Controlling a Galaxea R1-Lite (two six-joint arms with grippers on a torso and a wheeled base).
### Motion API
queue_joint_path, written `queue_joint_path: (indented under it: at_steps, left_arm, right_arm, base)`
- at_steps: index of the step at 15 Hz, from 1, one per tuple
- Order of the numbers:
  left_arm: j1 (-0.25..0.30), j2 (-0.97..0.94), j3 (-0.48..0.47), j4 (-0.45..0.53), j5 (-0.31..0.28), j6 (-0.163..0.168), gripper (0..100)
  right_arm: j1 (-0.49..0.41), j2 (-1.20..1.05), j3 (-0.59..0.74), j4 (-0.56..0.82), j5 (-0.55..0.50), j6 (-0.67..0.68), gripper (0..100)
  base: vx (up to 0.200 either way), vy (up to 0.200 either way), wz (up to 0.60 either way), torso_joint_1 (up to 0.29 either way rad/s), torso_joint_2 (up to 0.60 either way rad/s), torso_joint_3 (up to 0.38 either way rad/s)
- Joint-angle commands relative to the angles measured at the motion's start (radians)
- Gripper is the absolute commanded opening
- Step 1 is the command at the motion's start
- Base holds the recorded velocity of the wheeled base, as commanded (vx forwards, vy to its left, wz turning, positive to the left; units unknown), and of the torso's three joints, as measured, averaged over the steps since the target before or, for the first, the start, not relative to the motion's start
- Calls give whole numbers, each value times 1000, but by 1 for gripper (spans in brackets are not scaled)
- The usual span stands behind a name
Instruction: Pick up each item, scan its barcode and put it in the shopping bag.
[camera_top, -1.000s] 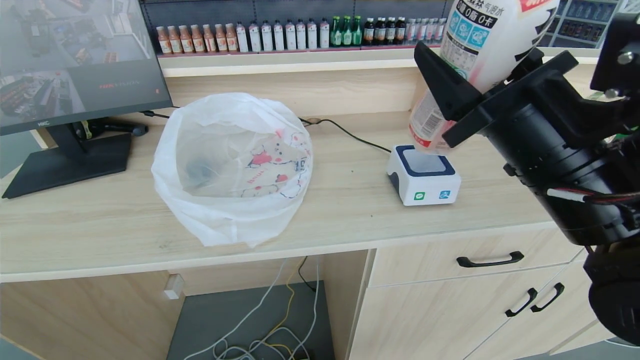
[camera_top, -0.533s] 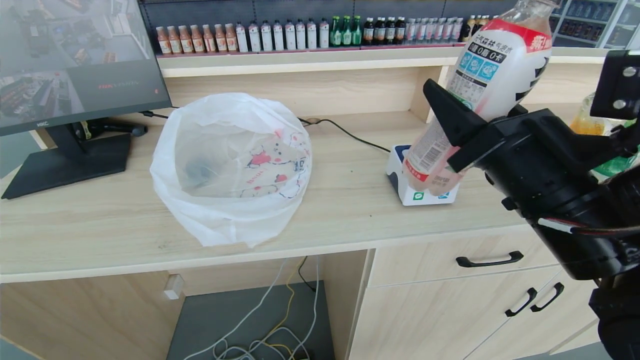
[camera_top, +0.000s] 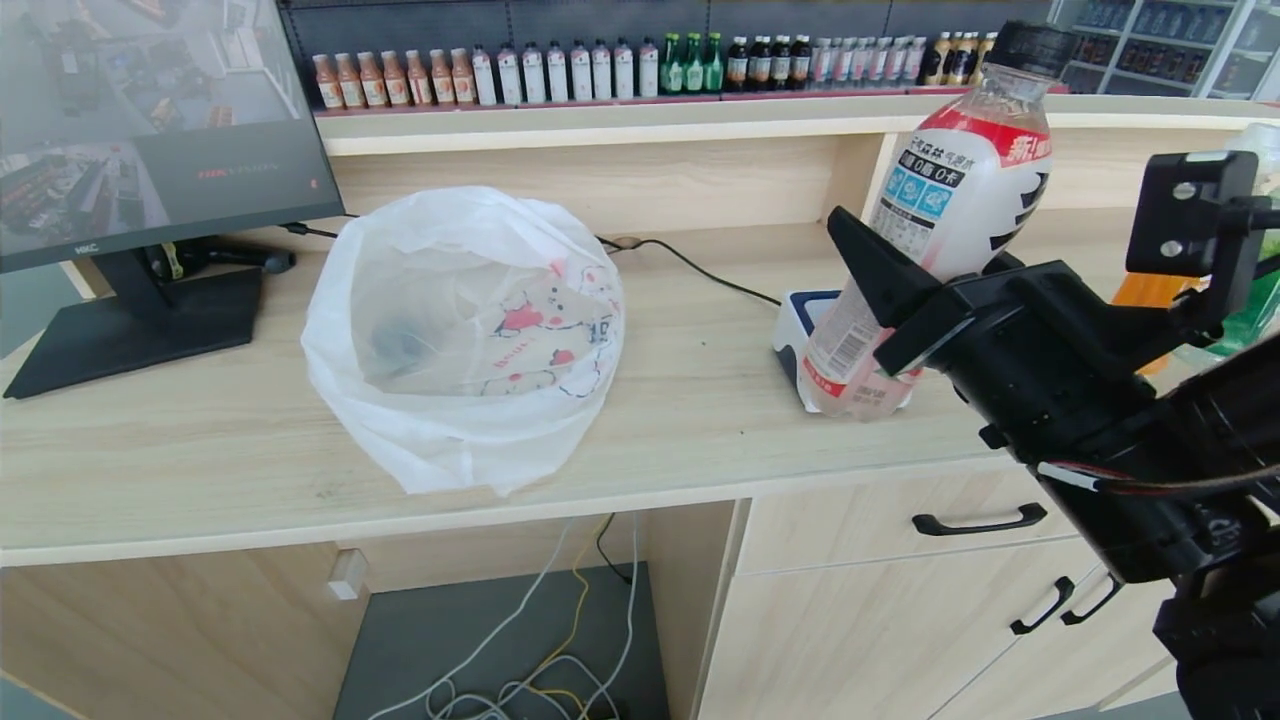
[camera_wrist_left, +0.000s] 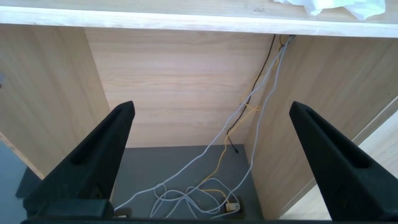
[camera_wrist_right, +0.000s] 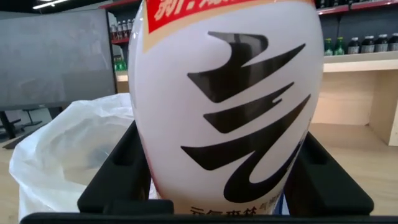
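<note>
Scan step, likely: right gripper (camera_top: 920, 250) clamps bottle (camera_top: 960, 190), scanner (camera_top: 790, 345) just beneath jaws; left gripper (camera_wrist_left: 211, 109) wide, empty; next needs carry to shopping bag (camera_top: 460, 340)

Bright, even, diffuse indoor light falls on the table (camera_top: 200, 440), so the translucent shopping bag (camera_top: 460, 400) casts only a soft, faint shadow at its base, while the recess (camera_top: 500, 620) under the table lies in shade. In the head view the table's front edge bows, a wide-angle distortion strongest toward the borders. In the right wrist view the bottle (camera_wrist_right: 230, 124) is evenly lit.
</note>
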Motion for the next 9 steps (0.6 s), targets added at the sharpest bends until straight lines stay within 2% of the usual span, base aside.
queue_joint_path:
  at_steps: [1,9]
  left_arm:
    - [0,0,0,0,-1,0,100]
    - [0,0,0,0,-1,-3,100]
  right_arm:
    - [1,3,1,-2,0,-1,0]
    - [-2,11,-40,-2,0,-3,0]
  base:
    - [0,200,0,-7,2,2]
    - [0,200,0,3,4,1]
